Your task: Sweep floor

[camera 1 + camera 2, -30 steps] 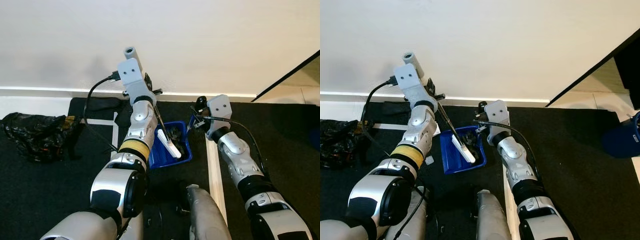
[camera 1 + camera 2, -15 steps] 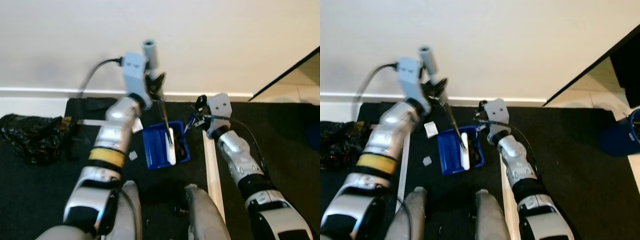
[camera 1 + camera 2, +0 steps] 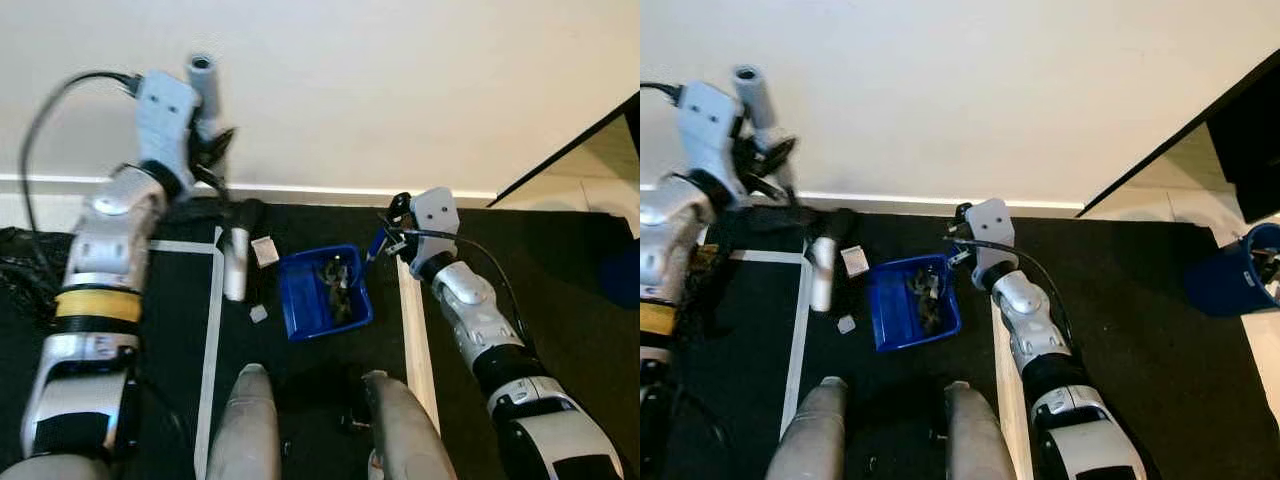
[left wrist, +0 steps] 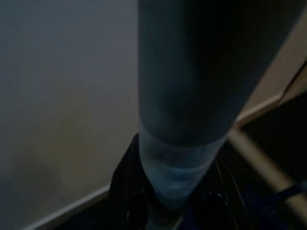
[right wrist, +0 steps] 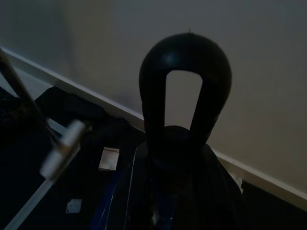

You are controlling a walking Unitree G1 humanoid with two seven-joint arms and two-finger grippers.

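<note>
The right eye view shows a blue bin (image 3: pixel 1245 270) far right. The left tool (image 3: pixel 205 150) grips the broom (image 3: pixel 236 262), tilted toward the floor beside the blue dustpan (image 3: pixel 322 293). The right tool (image 3: pixel 392 222) grips the dustpan's handle.

A long broom with a grey tubular handle (image 3: pixel 203 84) stands tilted near the white wall, its white brush head (image 3: pixel 236 263) low over the black floor mat, just left of the dustpan. The blue plastic dustpan (image 3: pixel 912 303) sits flat on the mat, holding a dark clump of swept debris (image 3: pixel 925 293). Two small white paper scraps (image 3: pixel 854 260) lie on the mat between brush head and dustpan.
</note>
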